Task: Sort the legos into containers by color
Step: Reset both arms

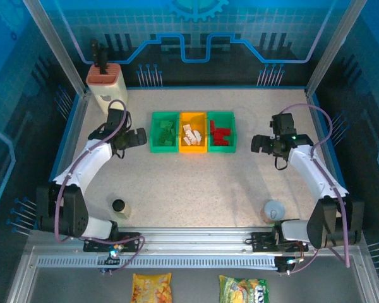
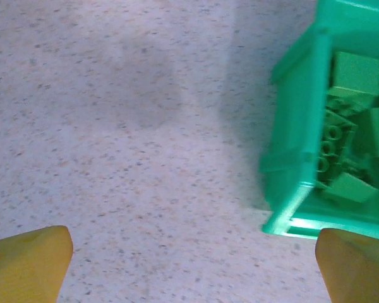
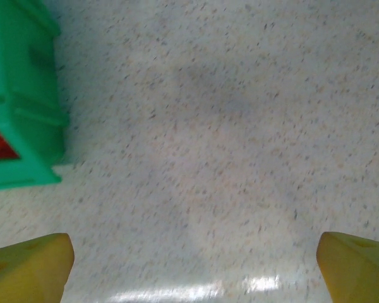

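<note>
Two green containers (image 1: 163,149), one orange-yellow — legos (image 1: 191,135) green, cream, red, speckled beige table (image 1: 196,183)

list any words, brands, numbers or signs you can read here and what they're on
No text here can be read.
Yellow-orange foil snack bag: printing too blurred to read.
Green foil snack bag: pale lettering too small to read.
Blue back panel: a gear outline sign, no words.
Green and orange-yellow plastic bins: no labels visible.

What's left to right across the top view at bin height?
Left arm's fingers → green plastic bin of green bricks → orange-yellow plastic bin of white bricks → green plastic bin of red bricks → right arm's fingers.
</note>
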### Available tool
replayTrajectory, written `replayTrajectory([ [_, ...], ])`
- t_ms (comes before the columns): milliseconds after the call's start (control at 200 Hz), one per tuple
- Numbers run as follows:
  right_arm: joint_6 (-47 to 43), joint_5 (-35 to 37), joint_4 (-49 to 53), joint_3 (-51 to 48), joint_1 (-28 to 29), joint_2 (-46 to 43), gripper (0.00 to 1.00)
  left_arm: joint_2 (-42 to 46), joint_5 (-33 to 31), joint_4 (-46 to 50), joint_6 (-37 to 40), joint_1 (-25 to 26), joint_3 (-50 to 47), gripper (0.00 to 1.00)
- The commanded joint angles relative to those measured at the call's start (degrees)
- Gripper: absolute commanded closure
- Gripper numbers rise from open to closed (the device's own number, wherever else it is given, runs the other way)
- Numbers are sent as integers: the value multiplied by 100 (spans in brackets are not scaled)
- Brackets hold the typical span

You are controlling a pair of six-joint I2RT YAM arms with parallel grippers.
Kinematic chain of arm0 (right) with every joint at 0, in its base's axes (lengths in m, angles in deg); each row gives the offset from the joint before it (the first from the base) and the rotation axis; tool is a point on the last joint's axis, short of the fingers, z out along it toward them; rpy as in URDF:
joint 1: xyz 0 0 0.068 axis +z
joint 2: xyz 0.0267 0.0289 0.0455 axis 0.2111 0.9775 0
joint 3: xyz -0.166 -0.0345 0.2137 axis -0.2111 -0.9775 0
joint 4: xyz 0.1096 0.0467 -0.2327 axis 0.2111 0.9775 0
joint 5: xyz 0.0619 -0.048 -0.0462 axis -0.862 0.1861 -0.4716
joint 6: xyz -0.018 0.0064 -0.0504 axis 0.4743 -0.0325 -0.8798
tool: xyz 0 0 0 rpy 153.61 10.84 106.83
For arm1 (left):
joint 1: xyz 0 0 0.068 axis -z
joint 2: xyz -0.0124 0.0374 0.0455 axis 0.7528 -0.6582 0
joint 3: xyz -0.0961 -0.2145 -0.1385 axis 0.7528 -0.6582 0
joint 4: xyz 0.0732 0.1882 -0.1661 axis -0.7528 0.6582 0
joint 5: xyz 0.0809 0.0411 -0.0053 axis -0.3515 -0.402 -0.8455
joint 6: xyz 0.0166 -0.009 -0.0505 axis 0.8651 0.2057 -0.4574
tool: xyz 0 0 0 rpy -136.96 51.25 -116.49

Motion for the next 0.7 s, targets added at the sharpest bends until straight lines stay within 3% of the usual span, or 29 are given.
replayTrajectory([
  [0, -233, 628, -1048, -299, -73, 204, 0, 235, -718, -879, -39, -126, -503, 1],
  [105, -465, 833, -2054, -807, -73, 306, 0, 164, -1120, -1430, -19, -185, -911, 1],
  [215, -835, 857, -3224, -1288, -65, 451, 0, 14, -1141, -2040, 263, -227, -1233, 1],
  [375, -1269, 693, -5132, -1967, -41, 799, 0, -26, -1103, -3863, 994, -236, -2177, 1],
  [485, -1340, 721, -6015, -2250, 27, 909, 0, -5, -701, -5481, 1312, -268, -2914, 1],
  [695, -1869, 288, -7420, -2809, 225, 1064, 0, -239, 168, -6983, 1480, -306, -3352, 1],
])
